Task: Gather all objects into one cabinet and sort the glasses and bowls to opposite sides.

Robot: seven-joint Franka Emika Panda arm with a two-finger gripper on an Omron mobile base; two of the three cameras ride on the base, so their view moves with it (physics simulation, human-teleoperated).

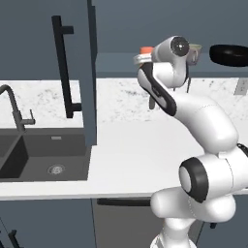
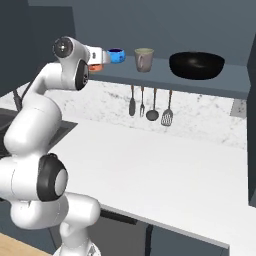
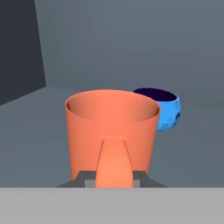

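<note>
Four vessels line the open shelf of the dark slate-blue wall cabinet (image 2: 210,86), read here from left to right in the right base view. First comes the bright orange cylindrical cup (image 3: 111,131), mostly hidden behind the robot's wrist; in the hand view its handle sits between the dark finger tips, so the two-finger gripper (image 3: 113,178) looks clenched on that handle. Just beyond it rests the small bright blue bowl (image 2: 116,55) with its dark inside, close beside the cup but seemingly not touching. Next stands the dull beige-grey cup (image 2: 143,59), apart from the blue bowl, and farthest right lies the wide glossy black bowl (image 2: 196,65).

Judging by this order, sorting is in hand: the blue bowl separates the two cups. The next move probably calls for lifting the orange cup clear and carrying it past the blue bowl without knocking it.
</note>
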